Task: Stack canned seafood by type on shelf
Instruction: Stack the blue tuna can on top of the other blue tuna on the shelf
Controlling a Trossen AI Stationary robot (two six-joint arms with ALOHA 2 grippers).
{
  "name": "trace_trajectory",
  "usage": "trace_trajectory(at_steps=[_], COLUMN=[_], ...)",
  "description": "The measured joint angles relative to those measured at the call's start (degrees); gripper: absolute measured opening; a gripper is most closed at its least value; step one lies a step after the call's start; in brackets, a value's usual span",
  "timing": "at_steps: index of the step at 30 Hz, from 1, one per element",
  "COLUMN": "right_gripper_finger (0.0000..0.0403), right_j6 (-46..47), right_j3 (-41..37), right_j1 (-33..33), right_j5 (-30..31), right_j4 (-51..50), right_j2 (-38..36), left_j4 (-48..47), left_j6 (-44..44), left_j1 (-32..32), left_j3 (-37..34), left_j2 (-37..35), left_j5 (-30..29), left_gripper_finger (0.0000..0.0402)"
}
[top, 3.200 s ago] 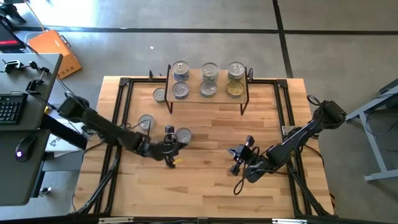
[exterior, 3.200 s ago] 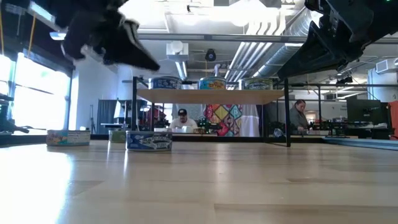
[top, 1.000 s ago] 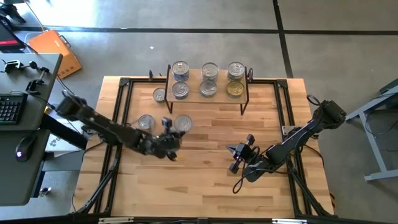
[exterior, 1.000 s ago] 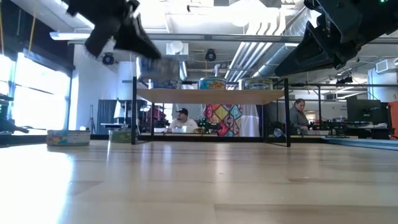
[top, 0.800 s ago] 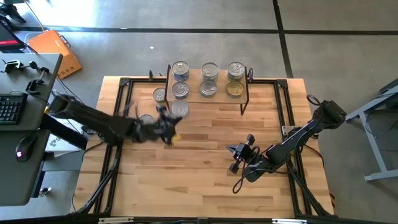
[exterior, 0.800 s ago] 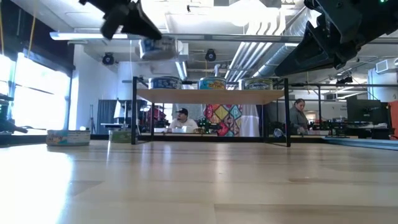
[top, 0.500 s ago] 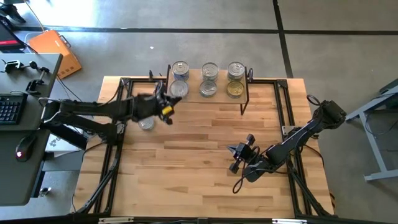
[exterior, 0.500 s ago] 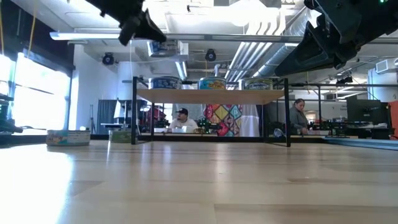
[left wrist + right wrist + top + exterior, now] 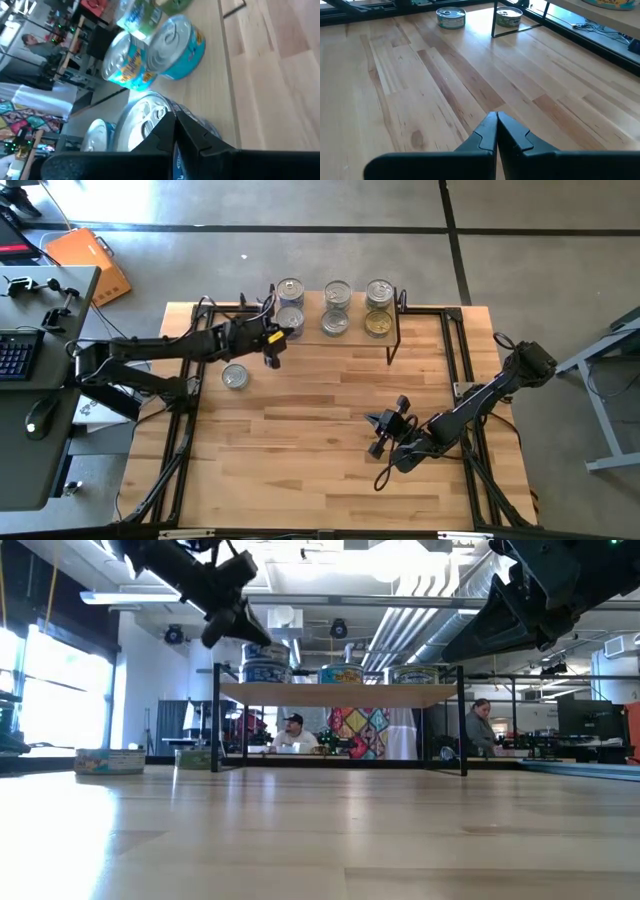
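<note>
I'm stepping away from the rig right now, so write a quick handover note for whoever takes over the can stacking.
Left gripper: at the front-left corner of the shelf, against the top tin stacked there. That tin is not released yet.
Right gripper: shut and empty, waiting over the bare table at the front right.
Done: the shelf holds three columns of tins, front and back.
Left: a loose tin on the table left of the shelf, and a second tin beside the shelf's leg. Both need to go up with their type.
</note>
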Motion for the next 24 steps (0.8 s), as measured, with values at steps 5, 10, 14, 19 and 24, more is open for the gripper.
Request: trace_trajectory(at_steps=[5,10,14,19,24], right_gripper_finger=[0.0002,0.0002,0.0002,0.0002,0.0002], right_j6=[0.02,0.01,0.02,0.02,0.02], right_j3=[0.00,0.00,0.00,0.00,0.00], right_j1=[0.00,0.00,0.00,0.00,0.00], right_j5=[0.00,0.00,0.02,0.00,0.00], right_j4=[0.00,0.02,0.02,0.01,0.00], right_j2=[0.00,0.00,0.00,0.00,0.00], left_j4=[0.00,-0.22,-0.48,-0.24,0.22], left_j6=[0.10,-0.32,-0.54,-0.94,-0.95], left_j1=[0.46,0.44,-0.02,-0.92,-1.70], left_j3=[0.00,0.00,0.00,0.00,0.04], left_j2=[1.32,1.36,1.36,0.56,-0.49], left_j5=[-1.07,-2.16,-2.33,-2.33,-2.35], left_gripper_finger=[0.0000,0.0000,0.0000,0.0007,0.0031])
